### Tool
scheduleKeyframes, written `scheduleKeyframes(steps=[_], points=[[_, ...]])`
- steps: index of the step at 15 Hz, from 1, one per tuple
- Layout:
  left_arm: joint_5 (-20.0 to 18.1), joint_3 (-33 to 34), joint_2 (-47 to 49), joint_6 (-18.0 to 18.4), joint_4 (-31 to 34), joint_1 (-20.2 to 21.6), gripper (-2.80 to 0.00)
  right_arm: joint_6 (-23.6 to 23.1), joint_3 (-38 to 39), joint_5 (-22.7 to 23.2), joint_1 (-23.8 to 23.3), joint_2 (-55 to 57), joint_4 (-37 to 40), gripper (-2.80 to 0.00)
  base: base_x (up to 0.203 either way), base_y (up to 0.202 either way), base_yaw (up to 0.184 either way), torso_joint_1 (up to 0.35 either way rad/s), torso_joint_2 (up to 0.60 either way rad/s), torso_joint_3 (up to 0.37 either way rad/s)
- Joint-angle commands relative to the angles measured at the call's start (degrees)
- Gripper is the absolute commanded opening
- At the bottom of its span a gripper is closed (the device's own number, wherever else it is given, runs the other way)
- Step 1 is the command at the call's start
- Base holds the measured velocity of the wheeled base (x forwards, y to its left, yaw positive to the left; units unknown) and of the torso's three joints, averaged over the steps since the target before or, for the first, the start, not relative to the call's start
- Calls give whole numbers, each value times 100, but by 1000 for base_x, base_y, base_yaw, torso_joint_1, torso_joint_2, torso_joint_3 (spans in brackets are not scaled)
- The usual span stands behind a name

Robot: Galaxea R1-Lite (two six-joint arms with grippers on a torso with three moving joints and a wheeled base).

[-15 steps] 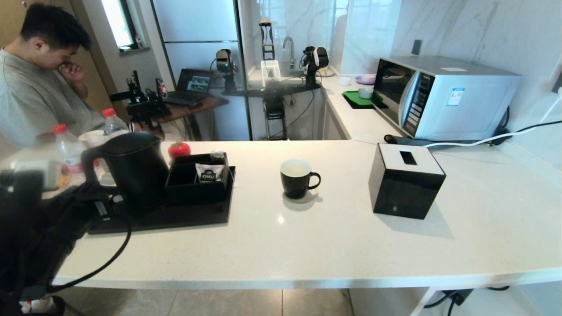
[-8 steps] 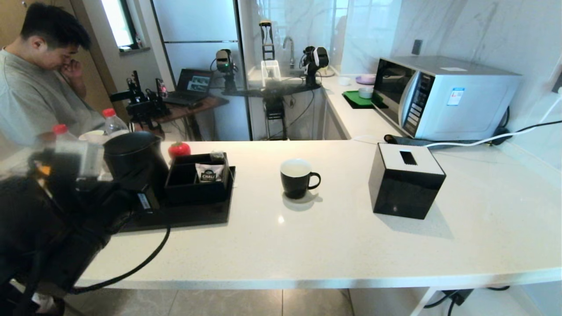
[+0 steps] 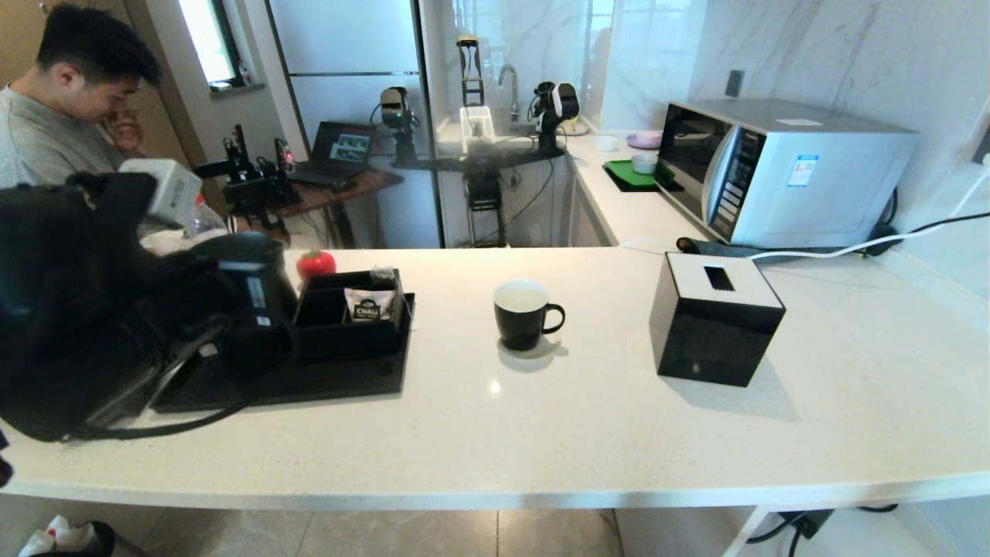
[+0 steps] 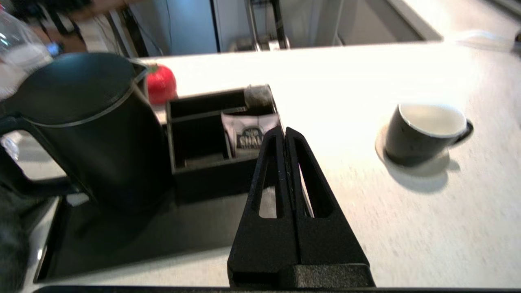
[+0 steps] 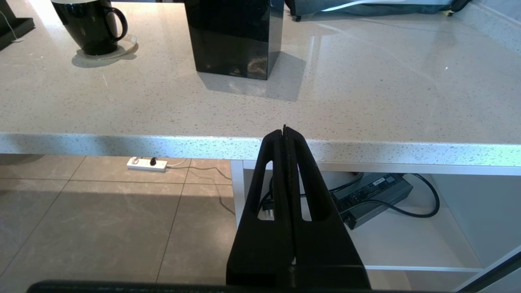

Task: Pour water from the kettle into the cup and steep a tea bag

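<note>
Bare counter [image 3: 588, 433] lies open between the black tray [image 3: 325, 379] and the tissue box [image 3: 715, 317], with only the cup [image 3: 524, 313] standing in that stretch. On the tray, the kettle [image 3: 247, 298] stands tight against the divided box [image 3: 352, 313], leaving no gap between. The microwave [image 3: 781, 174] closes off the far right.

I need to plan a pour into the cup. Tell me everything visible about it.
The cup is a small glossy black mug with a white inside and a black loop handle pointing toward the tissue box. It stands upright on the white counter, apparently on a clear coaster, apart from the tray. No tea bag shows inside; neither gripper touches it.
</note>
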Motion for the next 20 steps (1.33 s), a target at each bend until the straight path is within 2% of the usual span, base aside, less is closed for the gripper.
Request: scheduleKeyframes(steps=[1,8,9,13,17,20], points=[[-89,-538,329,-11,457,141,-280,-3,0,2,0,7,-1,-280,0,0,0,0,0,0],[-113,-2290,2164,-4,1008,474,-280,-3,0,2,0,7,-1,-280,0,0,0,0,0,0],[-115,-2475,2377,0,1068,546,0,-3,0,2,0,7,-1,-280,0,0,0,0,0,0],[-124,-3115,3202,4,1119,791,0,-3,0,2,0,7,-1,-280,0,0,0,0,0,0],[-126,-4077,4070,4,1336,850,0,-3,0,2,0,7,-1,-280,0,0,0,0,0,0],[-133,-4526,4431,7,1583,852,0,-3,0,2,0,7,-1,-280,0,0,0,0,0,0]])
